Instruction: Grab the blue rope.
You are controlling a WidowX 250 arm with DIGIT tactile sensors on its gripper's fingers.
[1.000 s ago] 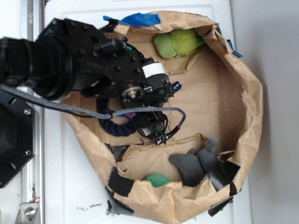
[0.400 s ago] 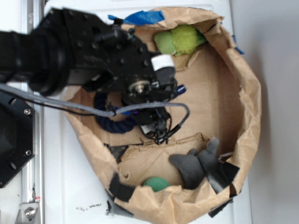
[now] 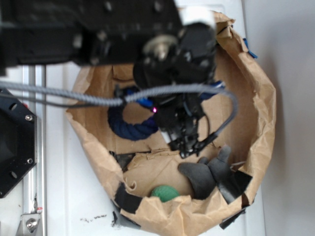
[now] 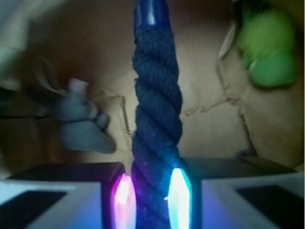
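The blue rope [image 4: 157, 109], thick, twisted and dark navy, runs straight up the wrist view from between my fingers to its brighter blue taped end [image 4: 150, 13]. My gripper [image 4: 151, 191] is shut on it, the glowing pads [image 4: 178, 193] pressing both sides. In the exterior view the rope [image 3: 130, 129] hangs in a curve under the black arm, over the left part of the brown paper bowl [image 3: 263, 113]. There, my gripper [image 3: 151, 105] is visible below the arm's body.
A grey soft toy [image 3: 206, 172] and a green ball [image 3: 165, 192] lie at the bowl's near side. A lime green plush [image 4: 267, 52] sits at the wrist view's upper right. The grey braided cable [image 3: 74, 96] crosses the bowl. A black base [image 3: 15, 147] stands at left.
The arm has risen toward the camera and shifted right, now blurred and large. The rope has come up with it, still curved, and the arm now hides the green plush.
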